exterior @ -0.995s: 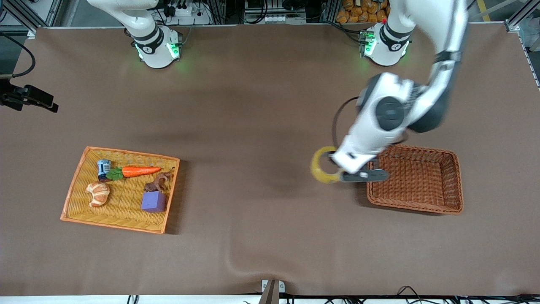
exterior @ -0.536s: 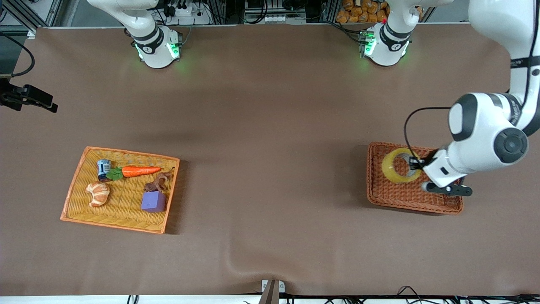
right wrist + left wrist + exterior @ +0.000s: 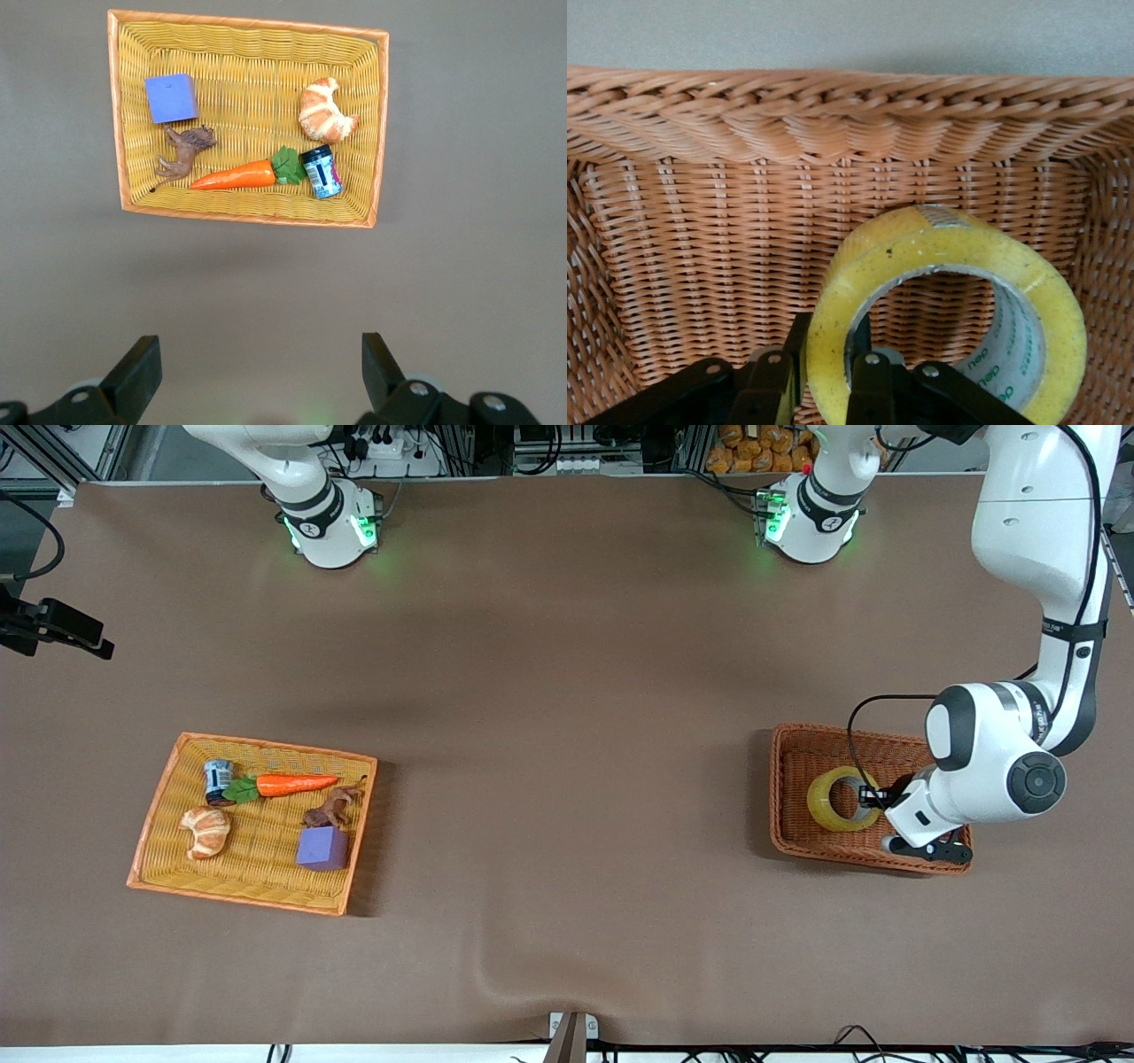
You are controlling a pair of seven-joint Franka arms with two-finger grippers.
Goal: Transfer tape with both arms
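Yellow tape [image 3: 842,800] roll, upright, in brown basket [image 3: 797,757]

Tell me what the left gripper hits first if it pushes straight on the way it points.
Probably the brown basket's woven floor: the left gripper, shut on the tape, faces it inside the basket, though depth is unclear.

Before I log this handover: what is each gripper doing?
Left gripper: shut on the tape roll, inside the brown wicker basket.
Right gripper: open, holding nothing.
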